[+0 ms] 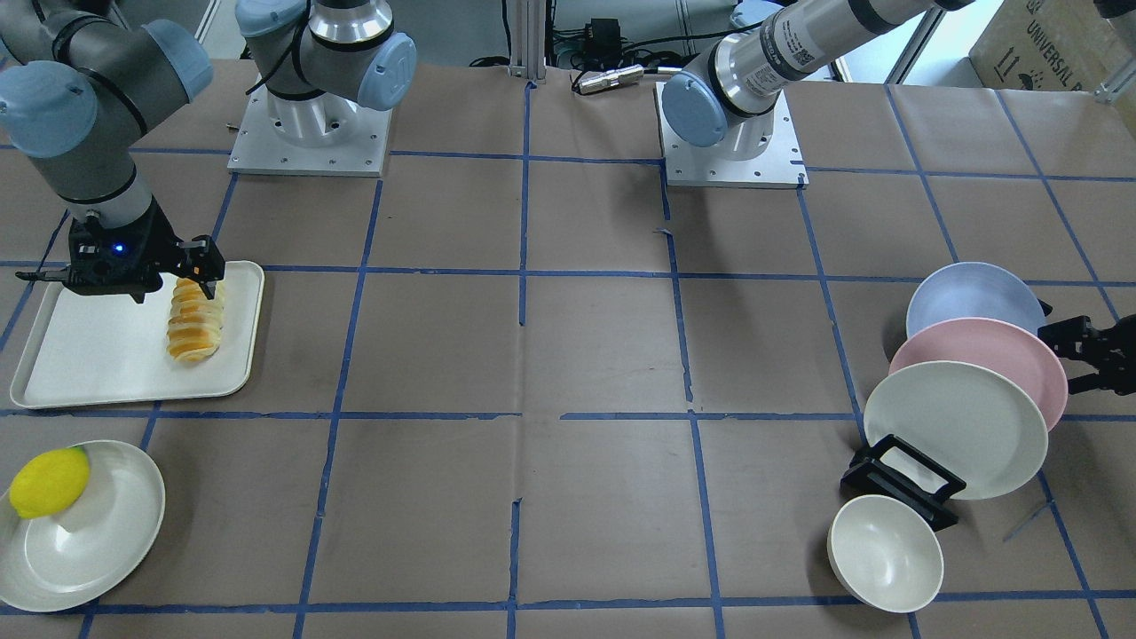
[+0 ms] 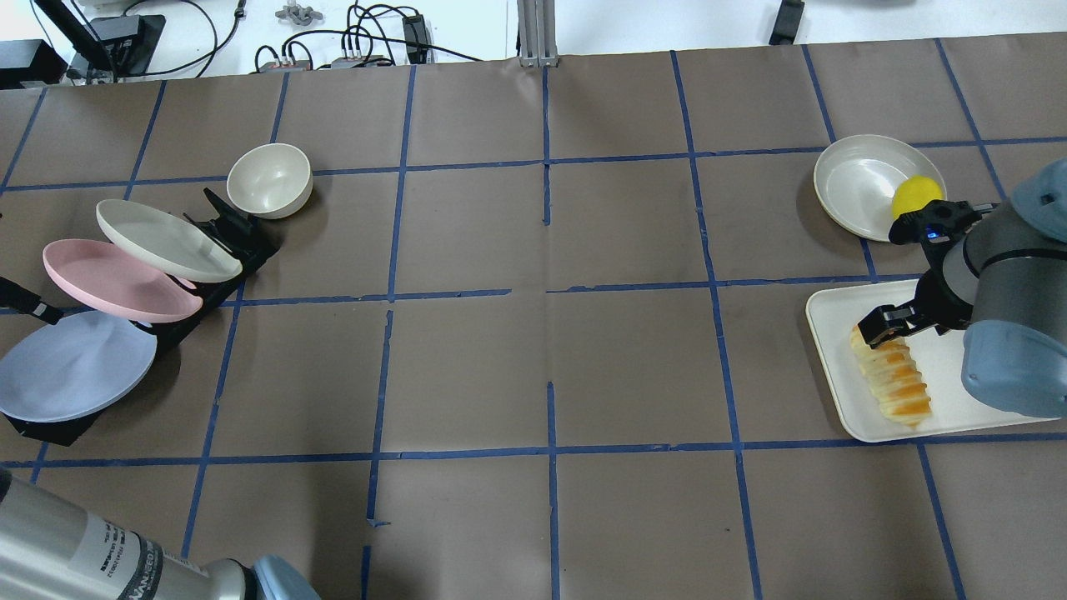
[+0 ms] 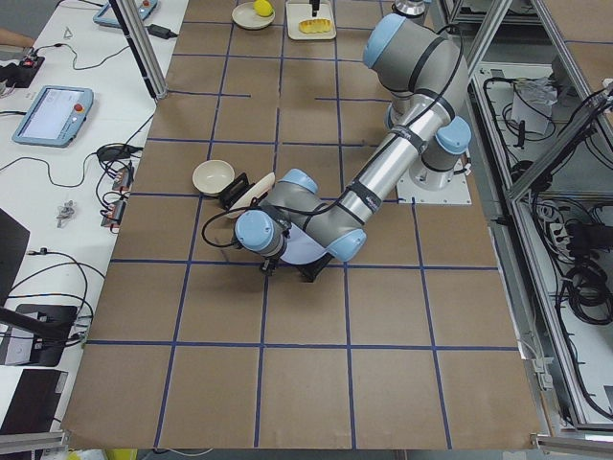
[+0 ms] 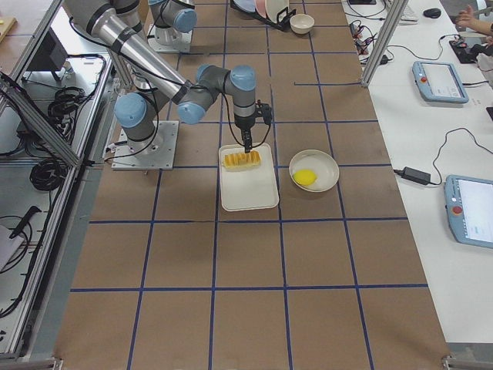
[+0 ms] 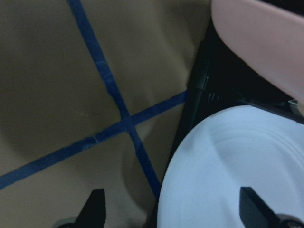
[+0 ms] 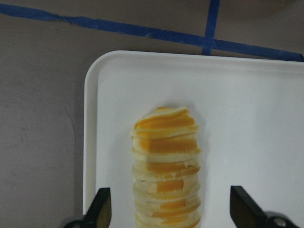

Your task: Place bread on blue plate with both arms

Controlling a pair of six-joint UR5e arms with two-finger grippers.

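Note:
The bread [image 1: 195,321] lies crosswise on a white tray [image 1: 89,355]; it also shows in the right wrist view [image 6: 166,166] and the overhead view [image 2: 892,379]. My right gripper [image 6: 171,213] is open and low over one end of the loaf, a finger on each side and not touching it. The blue plate [image 1: 972,297] leans in a black rack behind a pink plate [image 1: 985,355]. My left gripper [image 5: 173,213] is open at the blue plate's rim [image 5: 228,171], with the rim between its fingers.
A cream plate [image 1: 954,426] leans in front of the pink one in the rack [image 1: 901,479]. A cream bowl [image 1: 885,552] stands beside it. A yellow lemon [image 1: 49,481] lies on another cream plate [image 1: 98,541] near the tray.

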